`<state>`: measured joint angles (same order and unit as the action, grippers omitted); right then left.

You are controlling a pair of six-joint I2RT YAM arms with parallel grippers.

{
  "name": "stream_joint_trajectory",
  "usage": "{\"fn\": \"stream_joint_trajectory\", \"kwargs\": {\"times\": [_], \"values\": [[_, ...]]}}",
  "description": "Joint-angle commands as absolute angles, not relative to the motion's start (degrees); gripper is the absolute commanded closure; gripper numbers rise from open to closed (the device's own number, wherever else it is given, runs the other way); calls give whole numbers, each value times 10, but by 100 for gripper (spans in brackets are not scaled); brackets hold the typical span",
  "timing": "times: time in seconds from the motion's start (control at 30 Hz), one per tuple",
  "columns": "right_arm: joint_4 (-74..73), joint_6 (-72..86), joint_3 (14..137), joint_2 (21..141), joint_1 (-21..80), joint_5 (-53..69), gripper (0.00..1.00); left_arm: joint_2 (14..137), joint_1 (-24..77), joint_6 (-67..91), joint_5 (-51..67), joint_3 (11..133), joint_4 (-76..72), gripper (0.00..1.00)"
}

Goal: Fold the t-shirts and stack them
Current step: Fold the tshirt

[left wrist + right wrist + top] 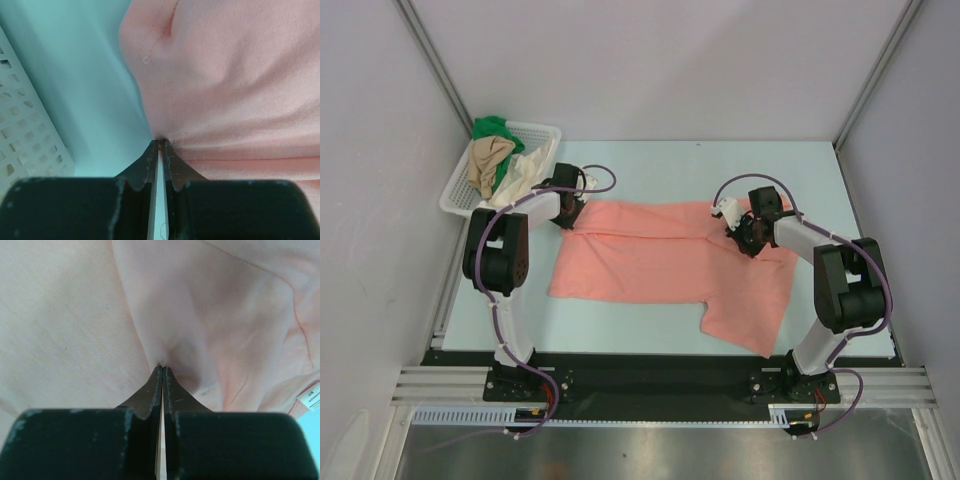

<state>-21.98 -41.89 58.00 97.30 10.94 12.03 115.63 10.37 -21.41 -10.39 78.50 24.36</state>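
Salmon-pink t-shirt (pixel 660 265) lies mid-surface (pixel 650 165), its far edge seemingly doubled over. Left fingers (pixel 149 161) are pressed together, pinching its edge at 10 o'clock. Right fingers (pixel 152 390) likewise pinch cloth at 2 o'clock. Green shirt (pixel 492 127), tan shirt (pixel 488 160) and cream shirt (pixel 532 168) sit heaped in the white lattice basket (pixel 453 192) at 10 o'clock. Judged early: first fold underway, nothing stacked.

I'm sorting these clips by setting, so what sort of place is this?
Probably a robotics lab cell, not a home: plain grey panels in metal framing, two arms bolted to a rail along the pale table, one pink t-shirt spread out beside a basket of shirts.
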Motion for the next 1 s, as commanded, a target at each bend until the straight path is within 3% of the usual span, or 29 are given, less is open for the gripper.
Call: {"fn": "stream_joint_trajectory", "kwargs": {"times": [0.0, 0.77, 0.83, 0.87, 0.9, 0.97], "values": [[-212, -425, 584, 963, 113, 117, 100, 1146, 99, -207, -118, 767, 262, 89], [-186, -417, 687, 1014, 81, 102, 100, 1153, 99, -209, -116, 778, 264, 89], [-171, -408, 689, 1020, 83, 86, 93, 1154, 99, -209, -116, 778, 265, 89], [-164, -403, 694, 1020, 85, 80, 77, 1155, 99, -208, -116, 779, 265, 89], [-155, -397, 694, 1016, 86, 61, 68, 1156, 98, -207, -116, 778, 266, 89], [-139, -383, 692, 995, 86, 48, 59, 1153, 99, -207, -115, 779, 267, 89]]}}
